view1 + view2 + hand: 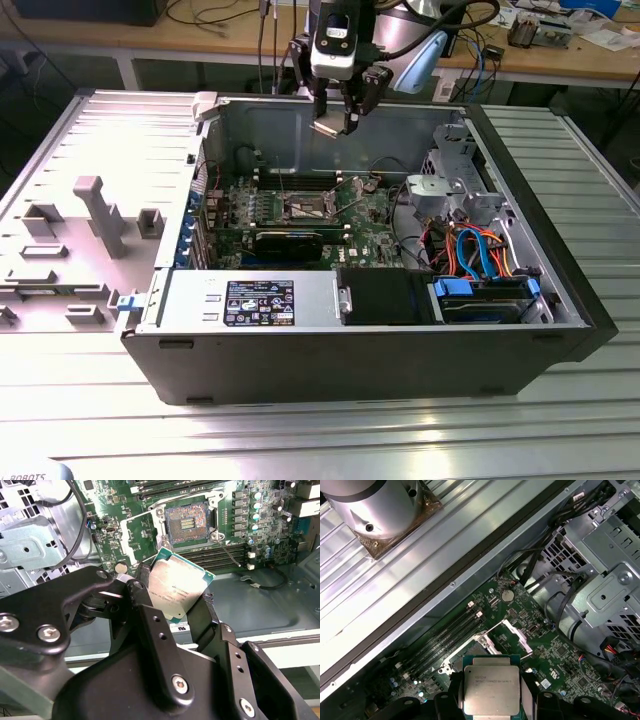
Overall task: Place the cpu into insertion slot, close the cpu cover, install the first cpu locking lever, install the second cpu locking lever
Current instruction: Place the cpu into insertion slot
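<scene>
Now the gripper [336, 125] is hovering over the open computer case [350, 360], its fingers [207, 612] pinching the cpu [176, 587] by opposite edges, above the insertion slot [188, 524]. Light, stiff and probably fragile underneath, it is best gripped edgewise. Memory slots [220, 555] and the raised locking levers are crowding the slot.

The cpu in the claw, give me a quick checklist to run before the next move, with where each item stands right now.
1. cpu clamped between the claw fingers: ok.
2. Its metal top faces both wrist views: ok.
3. insertion slot uncovered, contacts exposed: ok.
4. cpu held above the open case, off the board: ok.
5. cpu edges square with the slot: not ok, they look turned against it in both wrist views.
6. Corner marks matched to the slot: cannot tell.
</scene>
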Action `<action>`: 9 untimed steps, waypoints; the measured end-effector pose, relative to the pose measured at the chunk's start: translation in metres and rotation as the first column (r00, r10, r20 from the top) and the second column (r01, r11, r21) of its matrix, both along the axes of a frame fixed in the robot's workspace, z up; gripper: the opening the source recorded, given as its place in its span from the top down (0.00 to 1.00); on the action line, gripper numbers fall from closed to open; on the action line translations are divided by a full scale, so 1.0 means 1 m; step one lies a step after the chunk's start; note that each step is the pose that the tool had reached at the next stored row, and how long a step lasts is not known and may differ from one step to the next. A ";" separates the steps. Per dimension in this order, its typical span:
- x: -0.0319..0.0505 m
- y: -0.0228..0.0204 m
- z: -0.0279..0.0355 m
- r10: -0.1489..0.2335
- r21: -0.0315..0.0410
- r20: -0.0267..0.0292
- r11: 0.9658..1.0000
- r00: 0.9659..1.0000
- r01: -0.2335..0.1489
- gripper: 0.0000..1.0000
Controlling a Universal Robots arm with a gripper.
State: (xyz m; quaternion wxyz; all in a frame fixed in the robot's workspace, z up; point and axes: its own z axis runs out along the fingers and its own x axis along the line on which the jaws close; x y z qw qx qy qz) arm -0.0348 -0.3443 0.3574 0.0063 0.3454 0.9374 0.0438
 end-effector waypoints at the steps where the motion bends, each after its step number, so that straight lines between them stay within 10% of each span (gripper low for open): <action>1: 0.0000 0.0000 0.0000 -0.002 0.000 0.000 1.000 1.000 0.002 0.46; 9: 0.0000 0.0000 -0.0005 -0.108 -0.002 0.000 0.994 0.994 0.108 0.46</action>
